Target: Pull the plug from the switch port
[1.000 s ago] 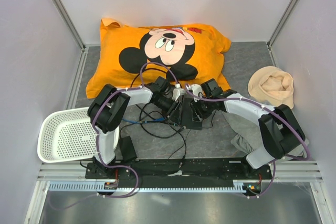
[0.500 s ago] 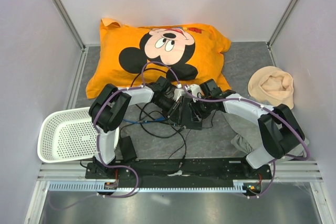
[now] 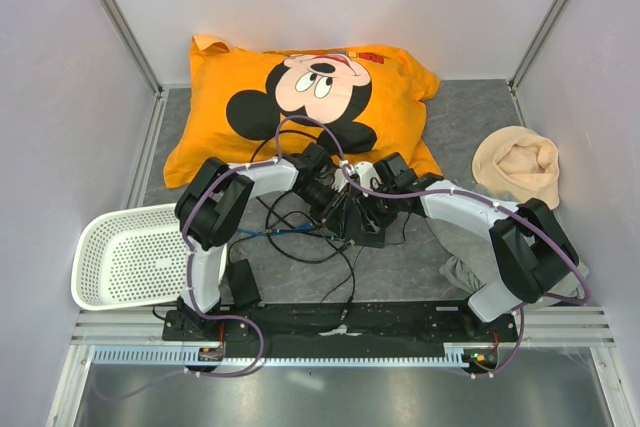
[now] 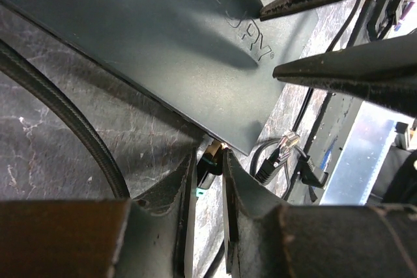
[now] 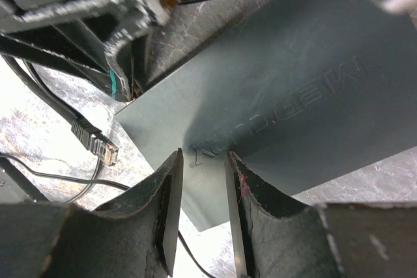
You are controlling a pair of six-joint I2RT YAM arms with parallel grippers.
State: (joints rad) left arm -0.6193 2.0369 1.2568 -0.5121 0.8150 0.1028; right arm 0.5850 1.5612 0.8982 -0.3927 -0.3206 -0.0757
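Since a second ago our left gripper [image 4: 208, 154] has clenched onto the small black plug [image 4: 210, 168] at the corner of the flat matte-black box [image 4: 163, 43]; our right gripper [image 5: 202, 155] stays parted, empty.

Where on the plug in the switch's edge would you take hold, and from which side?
Take the plug by its black body just clear of the switch edge, pinching its side faces, coming in low toward that edge. It juts straight out near the table, so only the sides are free; the left gripper is shut on it this way.
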